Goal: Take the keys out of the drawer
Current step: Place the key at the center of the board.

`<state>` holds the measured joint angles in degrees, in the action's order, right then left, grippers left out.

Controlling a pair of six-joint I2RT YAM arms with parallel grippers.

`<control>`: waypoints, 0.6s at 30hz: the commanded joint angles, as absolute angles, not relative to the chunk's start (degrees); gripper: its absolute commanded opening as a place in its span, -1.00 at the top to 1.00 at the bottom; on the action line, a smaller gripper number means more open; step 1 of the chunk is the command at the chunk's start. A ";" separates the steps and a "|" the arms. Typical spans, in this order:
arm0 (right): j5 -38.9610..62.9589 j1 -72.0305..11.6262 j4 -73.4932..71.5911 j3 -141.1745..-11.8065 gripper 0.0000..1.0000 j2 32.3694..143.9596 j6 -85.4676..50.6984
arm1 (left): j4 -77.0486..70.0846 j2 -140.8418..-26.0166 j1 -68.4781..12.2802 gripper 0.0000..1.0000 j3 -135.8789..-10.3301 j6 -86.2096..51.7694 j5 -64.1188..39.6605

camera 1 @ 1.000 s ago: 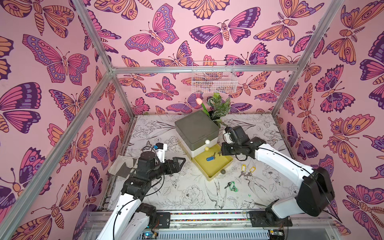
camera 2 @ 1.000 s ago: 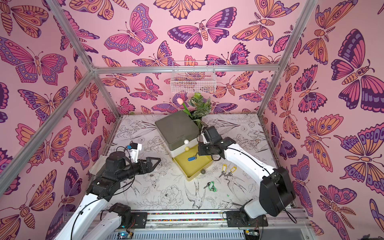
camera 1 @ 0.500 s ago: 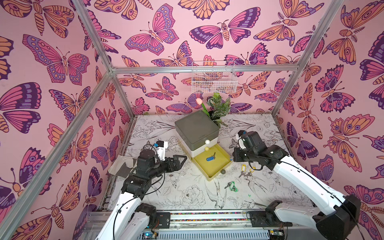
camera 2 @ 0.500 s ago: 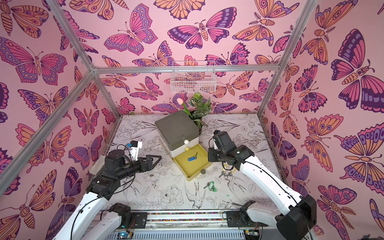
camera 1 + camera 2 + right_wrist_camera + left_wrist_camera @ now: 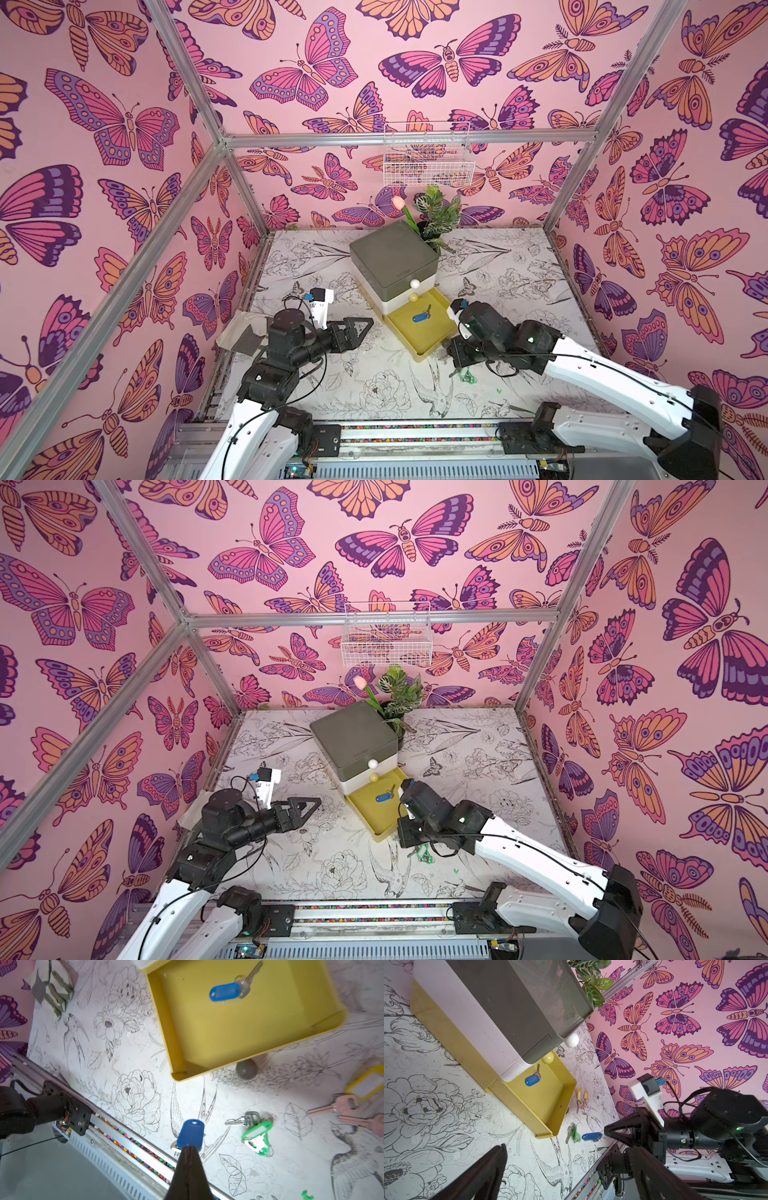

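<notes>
The yellow drawer (image 5: 424,336) stands pulled out from the bottom of the cabinet. One bunch of keys with a blue tag (image 5: 420,318) lies inside it, also seen in the right wrist view (image 5: 225,992). My right gripper (image 5: 188,1147) is shut on the tag of another blue-tagged bunch (image 5: 192,1131), held well above the table in front of the drawer's right corner. Green-tagged keys (image 5: 256,1136) lie on the table beside it, and yellow-tagged keys (image 5: 582,1098) lie farther right. My left gripper (image 5: 361,330) hangs open and empty left of the drawer.
The grey-topped cabinet (image 5: 392,253) stands mid-table with a potted plant (image 5: 438,216) behind it. A wire basket (image 5: 428,162) hangs on the back wall. A folded cloth (image 5: 245,336) lies at the left edge. The drawer's grey knob (image 5: 246,1069) sticks out of its front.
My right arm has swung from beside the drawer to the front right, near the green-tagged keys, carrying the blue-tagged bunch. The left arm has barely moved.
</notes>
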<state>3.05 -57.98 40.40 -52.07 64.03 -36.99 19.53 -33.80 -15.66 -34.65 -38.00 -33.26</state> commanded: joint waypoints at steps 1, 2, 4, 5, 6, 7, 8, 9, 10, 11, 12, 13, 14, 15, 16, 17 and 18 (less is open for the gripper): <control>0.71 -61.83 36.18 -51.11 0.90 66.08 -41.25 | 21.51 -33.20 -15.21 -0.99 -33.88 -38.07 -34.36; 0.36 -62.96 35.75 -51.07 0.90 66.98 -41.39 | 22.06 -33.22 -15.21 -0.98 -34.03 -37.89 -34.46; 0.02 -64.42 34.96 -50.77 0.90 68.81 -41.64 | 22.96 -32.83 -15.21 -0.99 -34.08 -37.56 -34.16; 0.08 -64.81 34.34 -50.46 0.90 69.67 -41.82 | 23.64 -32.66 -15.21 -0.99 -34.06 -37.45 -33.85; 0.13 -65.01 33.74 -49.94 0.90 70.28 -42.00 | 24.14 -32.56 -15.24 -0.99 -34.02 -37.49 -33.69; 0.39 -65.04 32.68 -49.29 0.90 70.96 -42.38 | 24.64 -32.43 -15.25 -0.99 -33.89 -37.36 -33.73; 0.52 -65.10 31.77 -48.75 0.90 71.68 -42.62 | 24.91 -32.22 -15.23 -0.99 -33.73 -37.30 -33.86; 0.78 -65.06 30.95 -48.27 0.90 72.31 -42.76 | 25.17 -31.97 -15.21 -0.98 -33.61 -37.34 -33.85; 0.90 -65.06 30.14 -47.79 0.91 73.10 -42.85 | 25.45 -31.62 -15.25 -0.99 -33.50 -37.29 -33.84; 1.14 -65.09 29.33 -47.56 0.91 73.90 -42.89 | 25.70 -31.24 -15.21 -0.99 -33.40 -37.30 -33.67; 1.44 -65.04 28.76 -47.44 0.91 74.56 -42.97 | 25.89 -30.95 -15.21 -0.99 -33.33 -37.28 -33.46; 1.75 -65.13 28.00 -47.29 0.91 75.31 -42.93 | 26.14 -30.77 -15.21 -0.99 -33.24 -37.30 -33.32; 1.99 -65.13 27.37 -47.16 0.91 75.97 -42.98 | 26.32 -30.68 -15.25 -0.99 -33.18 -37.22 -33.27; 2.21 -65.17 26.90 -46.98 0.91 76.68 -42.98 | 26.43 -30.64 -15.21 -0.99 -33.06 -37.14 -33.19; 2.27 -65.21 26.51 -46.78 0.91 77.28 -43.00 | 26.47 -30.67 -15.21 -0.99 -33.05 -37.12 -33.21; 2.54 -65.24 26.05 -46.61 0.91 77.94 -43.06 | 26.50 -30.61 -15.22 -0.98 -32.95 -37.20 -33.12; 2.63 -65.28 25.61 -46.36 0.91 78.34 -43.07 | 26.47 -30.59 -15.21 -0.99 -32.95 -37.18 -32.98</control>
<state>2.13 -64.66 28.14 -46.76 77.36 -42.22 25.47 -31.07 -15.64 -34.09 -37.95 -33.36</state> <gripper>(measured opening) 0.052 0.994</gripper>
